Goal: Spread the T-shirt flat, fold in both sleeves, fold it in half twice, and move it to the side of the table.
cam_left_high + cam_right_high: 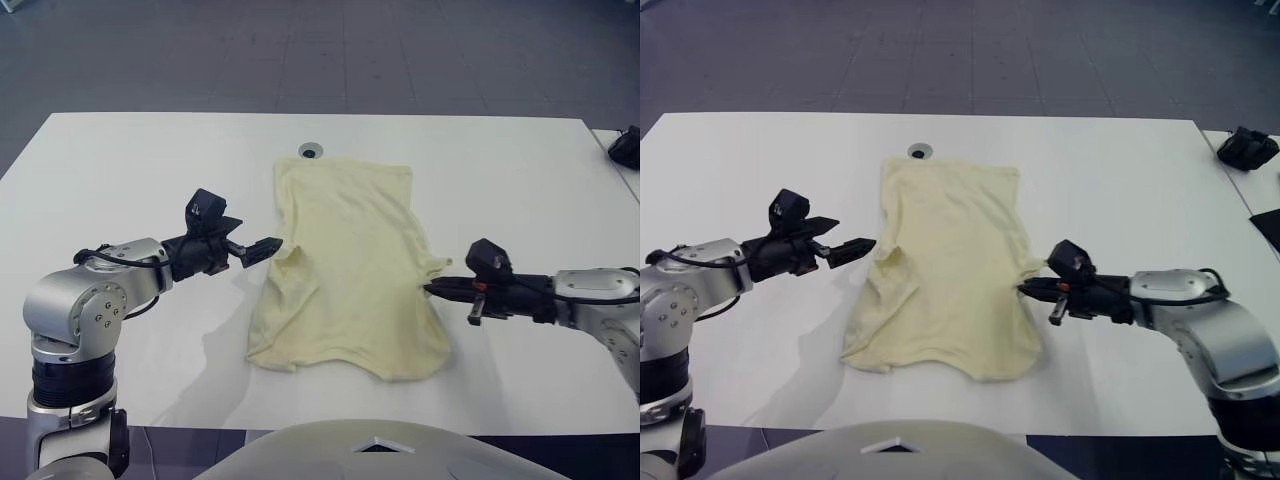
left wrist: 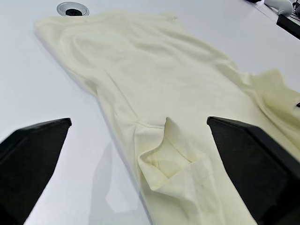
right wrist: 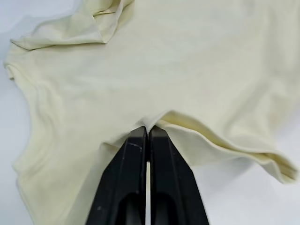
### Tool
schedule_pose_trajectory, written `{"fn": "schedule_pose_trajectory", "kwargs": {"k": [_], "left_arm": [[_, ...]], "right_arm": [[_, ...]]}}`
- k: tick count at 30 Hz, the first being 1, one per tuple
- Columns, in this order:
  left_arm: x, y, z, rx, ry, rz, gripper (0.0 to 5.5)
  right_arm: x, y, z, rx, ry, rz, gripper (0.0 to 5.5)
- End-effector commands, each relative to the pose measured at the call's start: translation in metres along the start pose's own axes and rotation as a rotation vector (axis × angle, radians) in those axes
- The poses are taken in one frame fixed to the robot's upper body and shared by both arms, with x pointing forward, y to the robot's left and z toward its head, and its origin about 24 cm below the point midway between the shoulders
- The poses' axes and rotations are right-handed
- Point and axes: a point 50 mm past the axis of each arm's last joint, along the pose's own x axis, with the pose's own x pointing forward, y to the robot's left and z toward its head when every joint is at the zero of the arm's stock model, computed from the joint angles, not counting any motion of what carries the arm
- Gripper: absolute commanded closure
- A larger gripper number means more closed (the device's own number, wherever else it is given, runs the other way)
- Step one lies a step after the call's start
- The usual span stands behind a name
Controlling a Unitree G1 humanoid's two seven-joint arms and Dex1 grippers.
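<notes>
Pale yellow fabric T-shirt (image 1: 345, 270) lies rumpled at the centre of the white desk (image 1: 120, 160). Left tool (image 1: 265, 246), fingers spread, sits at the shirt's 9 o'clock edge, just beside the cloth. Right tool (image 1: 432, 288), fingers pressed together, pinches the shirt's 4 o'clock edge. Round metal grommet (image 1: 311, 150) lies at the shirt's 12 o'clock.

1 T-shirt (image 1: 345, 270), 2 claws (L claw (image 1: 265, 248), R claw (image 1: 431, 289)), 1 table (image 1: 120, 160), 1 grommet (image 1: 311, 150)
</notes>
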Motion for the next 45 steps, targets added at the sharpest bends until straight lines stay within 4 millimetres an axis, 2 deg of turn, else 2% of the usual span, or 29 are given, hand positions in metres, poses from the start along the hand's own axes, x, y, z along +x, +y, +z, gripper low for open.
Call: {"fn": "schedule_pose_trajectory", "kwargs": {"k": [1,4,6,9,12,15,18,23,27,32,36,41,43,45], "left_arm": [[0.003,0.000,0.006,0.020,-0.004,-0.008,0.10],[0.004,0.000,0.006,0.024,-0.002,-0.015,0.10],[0.006,-0.001,0.007,0.027,0.001,-0.020,0.10],[0.006,-0.001,0.006,0.036,0.013,-0.029,0.10],[-0.001,0.001,0.000,0.072,0.058,-0.024,0.10],[-0.016,0.010,-0.015,0.137,0.157,0.015,0.10],[-0.027,0.010,-0.032,0.180,0.246,-0.002,0.10],[-0.019,0.006,-0.048,0.209,0.296,-0.045,0.10],[-0.010,0.006,-0.067,0.256,0.385,-0.028,0.10],[-0.002,-0.008,-0.081,0.284,0.429,-0.095,0.10],[-0.007,-0.016,-0.090,0.316,0.486,-0.137,0.10],[-0.020,-0.019,-0.092,0.379,0.554,-0.181,0.10],[-0.022,-0.013,-0.089,0.399,0.555,-0.158,0.10],[-0.019,-0.005,-0.076,0.433,0.488,-0.100,0.10]], "right_arm": [[0.030,0.000,0.004,0.013,-0.023,0.024,5.48],[0.046,-0.006,0.011,0.021,-0.064,-0.023,5.18],[0.049,-0.009,0.017,0.037,-0.112,-0.044,4.86],[0.041,-0.014,0.027,0.067,-0.202,-0.089,4.37],[0.018,-0.022,0.029,0.036,-0.232,-0.226,3.92],[-0.005,-0.021,0.013,-0.069,-0.133,-0.354,3.44],[-0.013,-0.006,-0.001,-0.165,-0.037,-0.353,2.91],[-0.003,0.015,-0.012,-0.188,-0.005,-0.259,2.17],[0.005,0.021,-0.024,-0.210,0.059,-0.218,1.51],[0.011,0.026,-0.038,-0.290,0.145,-0.168,0.78],[0.015,0.031,-0.056,-0.359,0.236,-0.097,0.15],[0.009,0.038,-0.066,-0.364,0.272,-0.042,0.12],[0.005,0.035,-0.059,-0.365,0.231,-0.071,0.12],[0.000,0.024,-0.037,-0.432,0.104,-0.170,0.12]]}}
